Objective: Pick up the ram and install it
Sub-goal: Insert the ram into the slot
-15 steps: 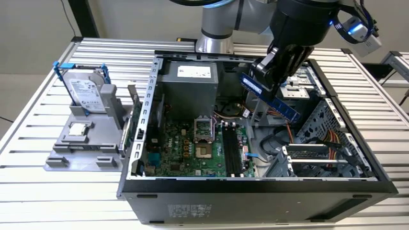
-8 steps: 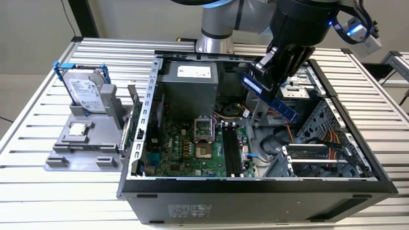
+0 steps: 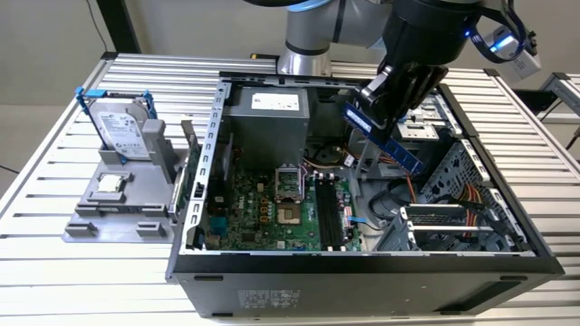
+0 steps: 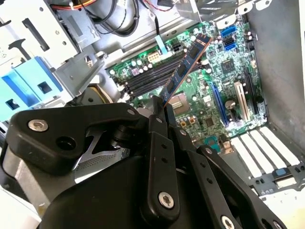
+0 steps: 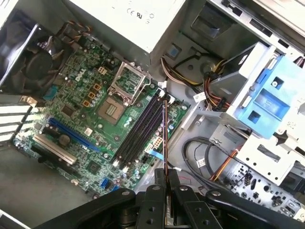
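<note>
Ram (image 4: 186, 67) in tool (image 4: 163, 109), aslant, free end downward

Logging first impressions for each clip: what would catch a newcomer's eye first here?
The gripper holds the ram tilted above the open computer case, in the exterior view. Inside lies the green motherboard with its long black slots. A hard drive stands in a grey holder at the exterior view's left.
</note>
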`<state>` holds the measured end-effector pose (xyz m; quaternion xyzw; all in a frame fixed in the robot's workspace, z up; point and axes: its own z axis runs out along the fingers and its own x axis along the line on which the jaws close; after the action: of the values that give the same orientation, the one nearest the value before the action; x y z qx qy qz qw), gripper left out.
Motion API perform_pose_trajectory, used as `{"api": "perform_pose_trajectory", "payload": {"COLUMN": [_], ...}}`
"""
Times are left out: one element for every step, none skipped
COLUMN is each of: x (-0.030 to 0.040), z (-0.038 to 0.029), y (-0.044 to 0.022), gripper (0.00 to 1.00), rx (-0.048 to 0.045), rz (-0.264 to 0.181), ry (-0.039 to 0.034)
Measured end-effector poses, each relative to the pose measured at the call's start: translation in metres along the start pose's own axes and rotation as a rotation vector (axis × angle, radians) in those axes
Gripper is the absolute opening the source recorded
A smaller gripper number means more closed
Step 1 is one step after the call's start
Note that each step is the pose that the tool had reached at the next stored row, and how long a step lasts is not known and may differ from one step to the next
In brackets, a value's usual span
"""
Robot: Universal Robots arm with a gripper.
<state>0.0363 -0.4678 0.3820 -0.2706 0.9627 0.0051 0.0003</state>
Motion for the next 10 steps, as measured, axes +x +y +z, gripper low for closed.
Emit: {"api": "perform_pose_trajectory", "payload": {"x": [0.0000, 0.0000, 0.0000, 0.0000, 0.0000, 0.0000, 0.0000, 0.0000, 0.0000, 0.0000], "z": [0.0000, 0.0000, 0.0000, 0.0000, 0.0000, 0.0000, 0.0000, 0.0000, 0.0000, 0.0000], "y": [0.0000, 0.0000, 0.0000, 0.0000, 0.0000, 0.0000, 0.0000, 0.0000, 0.0000, 0.0000], "gripper": [0.00, 0.00, 0.00, 0.00, 0.00, 0.00, 0.00, 0.00, 0.00, 0.00], "rx": [0.0000, 0.0001, 0.0001, 0.0001, 0.0001, 0.0001, 0.0001, 0.0001, 0.0001, 0.0002], "rz": [0.005, 0.010, 0.014, 0.019, 0.024, 0.029, 0.033, 0.037, 0.042, 0.045], "ry": [0.0000, 0.0000, -0.0001, -0.0002, -0.0003, -0.0002, -0.0003, -0.0004, -0.0004, -0.0004]}}
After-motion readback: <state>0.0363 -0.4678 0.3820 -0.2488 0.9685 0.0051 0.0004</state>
